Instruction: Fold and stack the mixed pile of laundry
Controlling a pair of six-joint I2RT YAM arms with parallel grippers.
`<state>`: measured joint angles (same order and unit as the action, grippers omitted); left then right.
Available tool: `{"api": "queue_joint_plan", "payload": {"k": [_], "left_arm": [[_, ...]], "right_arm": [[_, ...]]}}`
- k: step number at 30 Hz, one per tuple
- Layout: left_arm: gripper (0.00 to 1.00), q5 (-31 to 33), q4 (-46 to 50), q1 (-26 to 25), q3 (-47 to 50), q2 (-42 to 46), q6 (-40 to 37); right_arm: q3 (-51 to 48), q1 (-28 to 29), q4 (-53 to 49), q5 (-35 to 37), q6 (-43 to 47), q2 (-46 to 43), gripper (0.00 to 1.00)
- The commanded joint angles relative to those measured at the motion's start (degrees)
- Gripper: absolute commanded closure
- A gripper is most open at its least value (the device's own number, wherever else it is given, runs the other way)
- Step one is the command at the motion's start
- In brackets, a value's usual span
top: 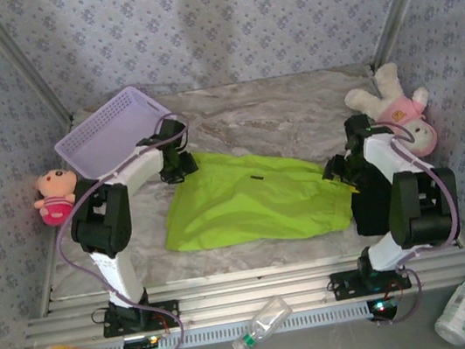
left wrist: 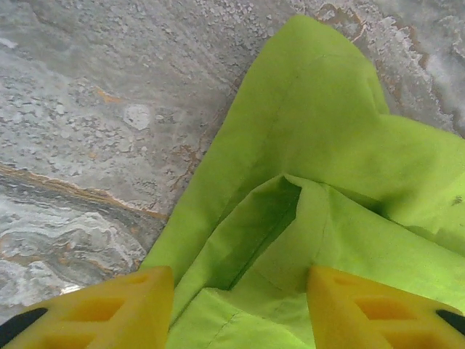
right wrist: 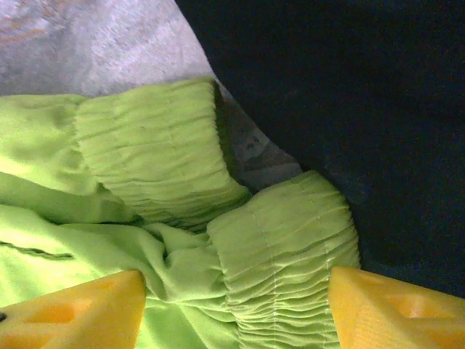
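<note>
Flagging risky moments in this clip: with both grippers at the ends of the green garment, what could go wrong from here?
The right gripper stands open over two bunched elastic sections of the lime-green garment, right beside the black cloth; closing could catch that too. The left gripper straddles a layered corner fold and might pinch only one layer. The lavender basket sits close by it and could be nudged.

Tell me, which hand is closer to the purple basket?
Left. The left hand is right beside the lavender basket, at the far corner of the lime-green garment; the right hand is far off, at the garment's opposite end.
</note>
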<state>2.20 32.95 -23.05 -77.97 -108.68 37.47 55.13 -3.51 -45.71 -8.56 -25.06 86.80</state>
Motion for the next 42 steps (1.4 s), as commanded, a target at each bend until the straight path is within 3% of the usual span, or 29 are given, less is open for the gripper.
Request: {"api": "queue_joint_plan", "payload": {"k": [1, 4, 8, 10, 12, 24, 30, 31, 33, 34, 37, 38, 40, 42], "left_arm": [[0.49, -2.2, -1.2, -0.5, -2.3, -0.8, -0.7], [0.55, -3.5, -1.4, -0.8, -3.1, -1.9, -0.8], [0.79, -3.1, -0.8, -1.2, -4.1, -2.4, -0.9], [0.96, -2.6, -0.7, -1.2, -4.2, -2.3, -1.1], [1.00, -2.1, 0.0, -1.1, -4.6, -2.0, -1.5], [1.00, -0.4, 5.5, -0.8, -8.9, 9.9, -1.1], [1.00, -0.3, 7.7, 1.8, -22.9, 0.2, -2.9], [0.92, 0.3, 8.9, 1.9, -26.8, -3.3, -3.6], [0.49, 0.7, 14.4, 2.1, -37.0, -10.7, -4.4], [0.39, 1.2, 19.5, 2.2, -43.2, -14.7, -4.2], [0.31, 1.5, 27.2, 1.3, -52.7, -19.8, -5.0], [0.22, 1.8, 27.0, 0.9, -52.6, -19.1, -5.5], [0.15, 2.5, 26.0, 0.2, -50.5, -16.9, -6.2], [0.15, 2.2, 24.7, -0.2, -47.7, -14.0, -6.1]], "right_arm": [[-0.6, -0.4, 2.3, 0.4, -0.1, 1.0, 0.30], [-0.8, -0.4, 4.4, -0.3, 0.6, 2.1, 0.36], [-0.4, -0.3, 5.5, -0.5, 0.5, 3.0, 0.74], [-0.1, -0.3, 5.3, -0.6, 0.8, 2.5, 0.87], [0.5, -0.2, 4.3, -0.8, 1.1, 1.3, 0.96], [5.6, -0.2, -0.8, -4.9, -2.1, -11.4, 1.00], [9.0, -1.3, 8.7, -5.7, -5.5, -4.2, 0.95], [10.5, -1.7, 9.8, -5.5, -5.9, -1.1, 0.88], [14.3, -2.8, 10.0, -6.2, -6.0, 5.0, 0.60], [16.6, -3.4, 9.1, -6.9, -6.3, 7.9, 0.53], [18.6, -3.6, 9.0, -7.2, -5.6, 9.9, 0.38], [18.0, -3.3, 9.7, -6.6, -5.4, 8.8, 0.35], [16.7, -2.8, 10.1, -6.0, -5.1, 6.3, 0.33], [15.5, -2.0, 9.4, -5.1, -5.0, 3.6, 0.34]]}}
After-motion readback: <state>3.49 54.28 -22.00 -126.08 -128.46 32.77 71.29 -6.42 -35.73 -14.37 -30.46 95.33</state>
